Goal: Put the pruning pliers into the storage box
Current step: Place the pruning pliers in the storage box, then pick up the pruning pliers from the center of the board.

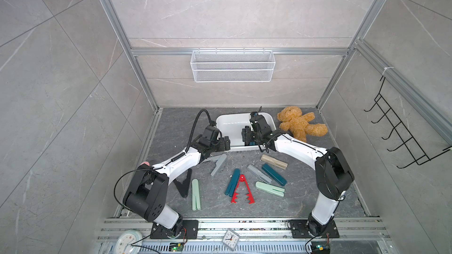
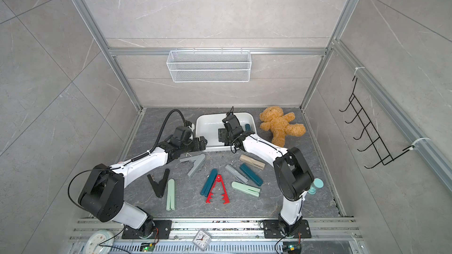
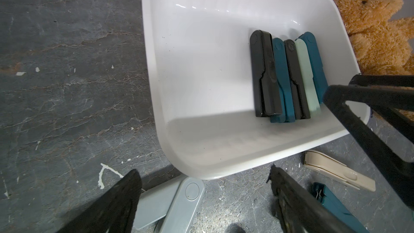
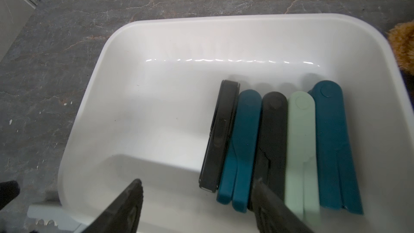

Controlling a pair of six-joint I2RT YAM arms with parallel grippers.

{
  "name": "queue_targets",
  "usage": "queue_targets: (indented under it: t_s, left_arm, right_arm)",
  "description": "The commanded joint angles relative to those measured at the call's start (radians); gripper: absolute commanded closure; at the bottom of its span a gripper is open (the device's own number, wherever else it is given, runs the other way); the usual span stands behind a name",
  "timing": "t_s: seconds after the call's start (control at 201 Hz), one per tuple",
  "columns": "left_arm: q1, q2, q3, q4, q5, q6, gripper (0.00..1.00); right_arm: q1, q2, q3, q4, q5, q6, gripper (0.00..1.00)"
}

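Five pruning pliers lie packed side by side at one end of the storage box, which leaves room for more. The right pincer hangs over them, jaws apart and apparently empty. The left pincer, wide and empty, hovers above the grey V-shaped pliers on the worktop, likely its next pick.

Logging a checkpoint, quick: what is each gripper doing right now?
Left gripper: open, holding nothing.
Right gripper: open, empty, above the storage box.

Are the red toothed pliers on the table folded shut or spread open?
Spread open: in both top views the red pliers form a V, their toothed arms wide apart.
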Motion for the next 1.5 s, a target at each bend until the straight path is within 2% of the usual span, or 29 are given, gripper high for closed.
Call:
queue_targets:
  t_s: [0.0,0.144,0.423,0.757,1.051,1.494]
  left_arm:
    - [-0.047,-0.029,0.026,-0.017,-0.04,0.093,0.08]
    - [-0.112,-0.01,0.056,-0.031,-0.071,0.151,0.08]
    - [-0.195,0.029,0.088,-0.026,-0.052,0.259,0.08]
    - [-0.23,0.065,0.108,-0.017,-0.04,0.282,0.08]
    - [-0.251,0.105,0.133,-0.017,0.017,0.319,0.09]
    - [-0.304,0.214,0.208,-0.1,0.212,0.617,0.18]
  right_arm:
    - [-0.007,-0.081,-0.075,0.064,0.042,-0.023,0.22]
    - [-0.008,-0.148,-0.167,0.087,0.082,-0.007,0.21]
    - [-0.02,-0.242,-0.297,0.103,0.135,0.009,0.18]
    - [-0.037,-0.307,-0.413,0.104,0.134,0.039,0.17]
    - [-0.074,-0.37,-0.516,0.116,0.116,0.087,0.16]
    - [-0.132,-0.429,-0.586,0.14,0.08,0.121,0.14]
